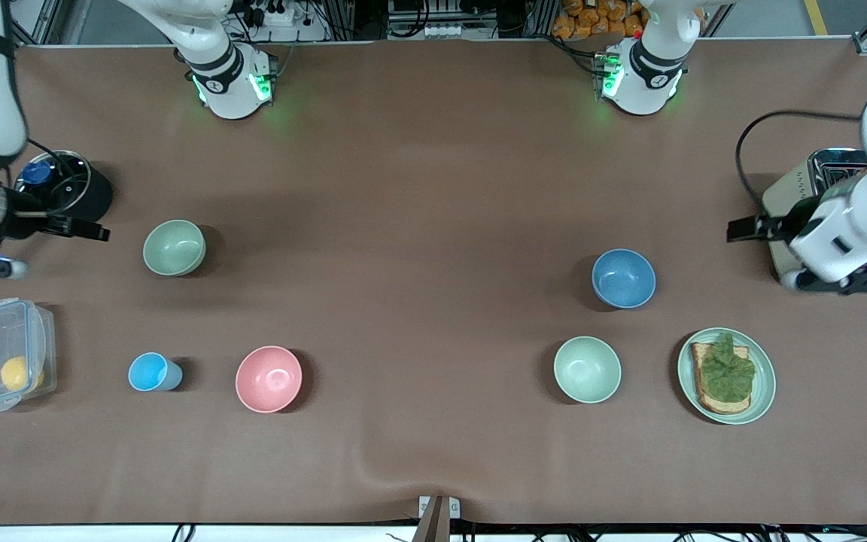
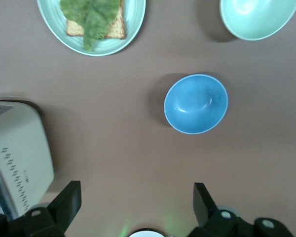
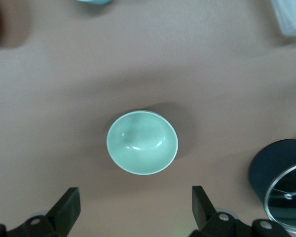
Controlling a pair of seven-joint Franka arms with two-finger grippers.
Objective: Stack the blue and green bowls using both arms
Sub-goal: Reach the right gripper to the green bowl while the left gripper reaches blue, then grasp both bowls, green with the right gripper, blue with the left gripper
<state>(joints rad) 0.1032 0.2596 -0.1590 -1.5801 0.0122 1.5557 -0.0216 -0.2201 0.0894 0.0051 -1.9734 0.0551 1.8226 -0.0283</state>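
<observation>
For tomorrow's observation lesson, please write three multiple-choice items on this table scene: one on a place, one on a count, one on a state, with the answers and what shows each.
1. Where does the blue bowl stand?
A. toward the left arm's end of the table
B. inside the clear box
C. on the plate

2. How many bowls are on the table?
A. two
B. four
C. six

3. What state is the left tool in?
A. shut on the blue bowl
B. open, holding nothing
C. shut on the toaster

Answers:
1 A: the blue bowl sits near the toaster and the plate of toast.
2 B: there are the green bowl, the pink bowl, the blue bowl and the pale mint bowl.
3 B: in the left wrist view its fingers stand wide apart over bare table.
</observation>
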